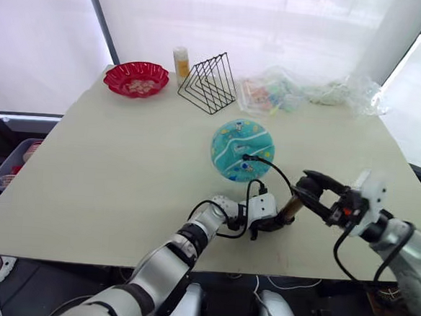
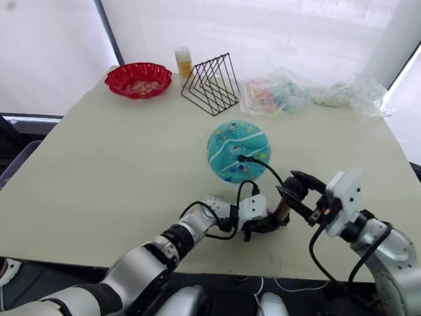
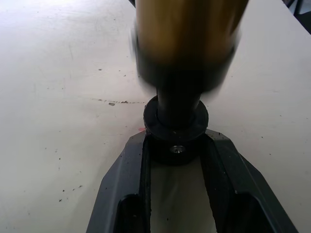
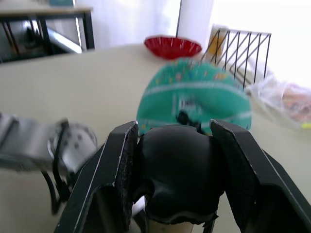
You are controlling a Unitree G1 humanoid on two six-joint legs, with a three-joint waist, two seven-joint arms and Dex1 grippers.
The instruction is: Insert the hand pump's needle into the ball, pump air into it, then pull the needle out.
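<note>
Two end effectors are sharing the hand pump near the table's front edge, and the pumping step appears to be the one in hand. The left end effector is gripping the black handle at the pump's lower end, its fingers closed against it on both sides, pinning that end down on the table. The right end effector is clamping its two fingers around the black head at the pump's upper end, as the right wrist view is showing. The bronze-gold barrel is tilting up between them.

The ball is sitting round on the table just beyond the pump, nearer the middle, well apart from the red bowl and the wire rack at the far edge. The thin black hose is arching from the pump's upper end up to a dark spot on the ball's near side. The needle itself is too small to make out, but the hose is ending right at the ball's surface, so it is probably already inserted.

Judging from this, the next move is calling for the right arm to drive the barrel along its own axis while the left is holding the handle firm, so that the hose is not tugging the needle sideways or rolling the ball away.
</note>
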